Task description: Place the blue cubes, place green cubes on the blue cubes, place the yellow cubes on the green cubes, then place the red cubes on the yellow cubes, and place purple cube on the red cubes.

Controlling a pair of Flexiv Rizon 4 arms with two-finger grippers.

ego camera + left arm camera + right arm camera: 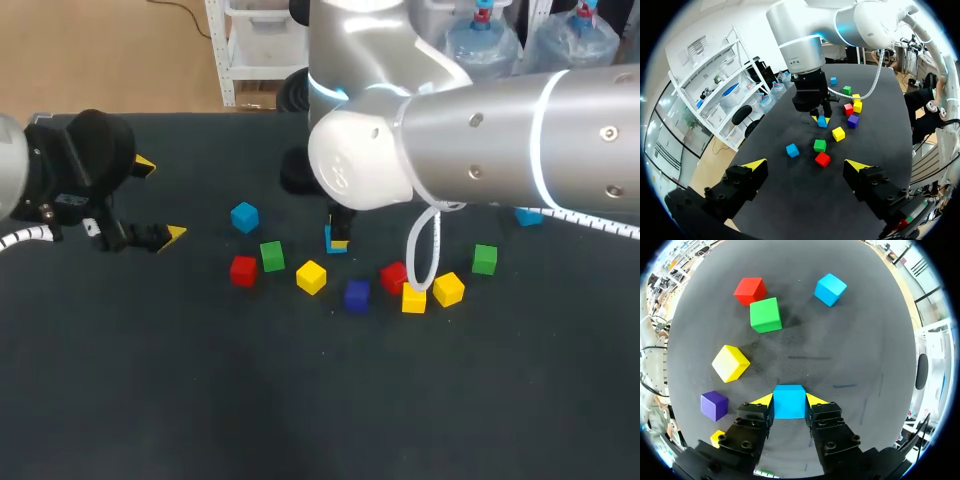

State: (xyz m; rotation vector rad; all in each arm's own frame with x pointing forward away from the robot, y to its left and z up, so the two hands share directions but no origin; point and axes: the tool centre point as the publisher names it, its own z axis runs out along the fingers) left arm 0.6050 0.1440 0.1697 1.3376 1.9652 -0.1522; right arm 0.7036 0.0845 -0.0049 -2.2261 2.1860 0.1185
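Note:
My right gripper [789, 399] is shut on a blue cube [789, 405], one yellow tip on each side of it. In the head view the right gripper [338, 238] and this cube [334, 243] are low over the table's middle; whether the cube touches the cloth I cannot tell. A second blue cube [244, 216] lies to the left, and a third [529, 216] at the far right under my right arm. My left gripper [160, 200] stands open and holds nothing at the left, well apart from the cubes. From the left wrist view the held cube [822, 121] is far ahead of the left gripper [806, 164].
Loose cubes lie in a row in front of the right gripper: red [243, 270], green [272, 256], yellow [311, 277], purple [357, 295], red [393, 277], two yellows [414, 299] [448, 289], green [485, 259]. The dark table [300, 400] runs on bare toward the front.

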